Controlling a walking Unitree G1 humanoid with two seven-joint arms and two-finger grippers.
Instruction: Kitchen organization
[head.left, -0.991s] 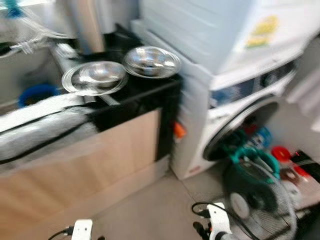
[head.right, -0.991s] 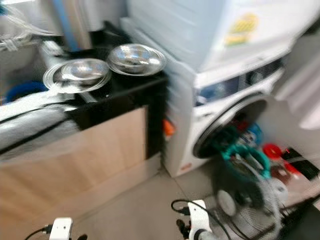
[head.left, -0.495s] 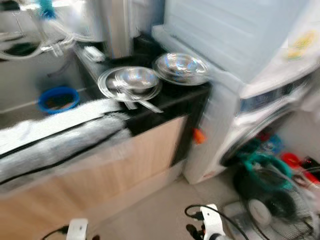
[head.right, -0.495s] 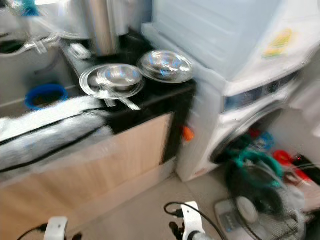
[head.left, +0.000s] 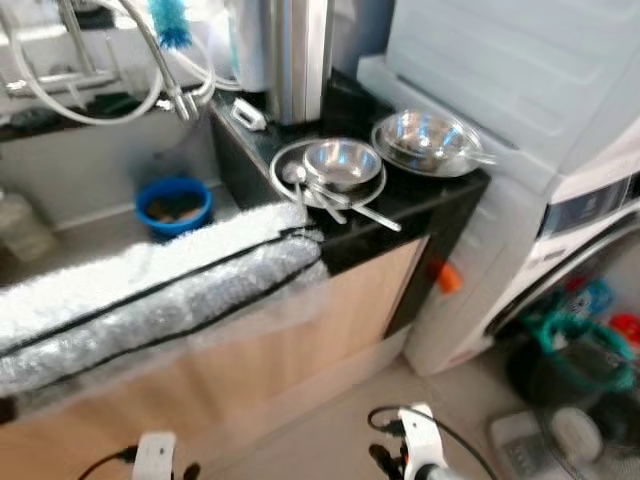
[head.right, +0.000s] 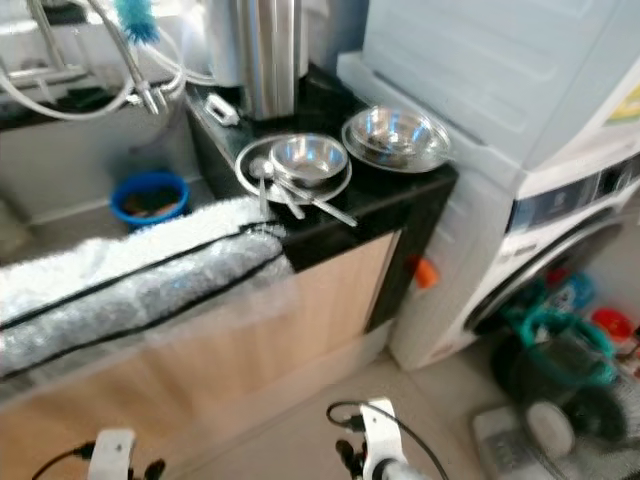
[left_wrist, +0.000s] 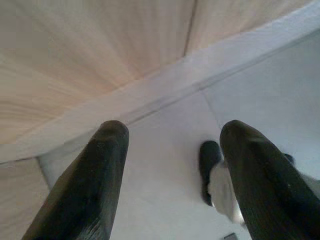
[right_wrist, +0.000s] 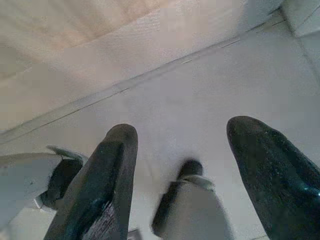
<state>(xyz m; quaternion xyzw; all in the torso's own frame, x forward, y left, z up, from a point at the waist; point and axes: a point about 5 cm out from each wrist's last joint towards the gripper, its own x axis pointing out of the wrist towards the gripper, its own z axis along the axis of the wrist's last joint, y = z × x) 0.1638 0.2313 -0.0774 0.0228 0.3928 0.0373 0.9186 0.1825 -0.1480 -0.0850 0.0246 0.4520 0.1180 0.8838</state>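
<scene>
On the black counter (head.left: 410, 205) a small steel bowl (head.left: 341, 163) rests on a steel plate (head.left: 285, 178) with a couple of spoons (head.left: 345, 208) lying across it. A larger steel bowl (head.left: 424, 137) stands to its right. A blue bowl (head.left: 174, 205) sits in the sink (head.left: 90, 190). Both arms hang low by the floor. My left gripper (left_wrist: 170, 165) is open over pale floor beside the wooden cabinet. My right gripper (right_wrist: 182, 165) is open too, with nothing between its fingers.
A tall steel canister (head.left: 297, 55) stands behind the bowls, a tap (head.left: 165, 55) with a blue brush left of it. Bubble wrap (head.left: 150, 300) lines the counter's front edge. A washing machine (head.left: 560, 240) stands right, a fan (head.left: 570, 440) and clutter on the floor before it.
The whole picture has shifted right and sharpened: the camera has turned left, bringing the sink and tap into view. The bowls have not moved on the counter.
</scene>
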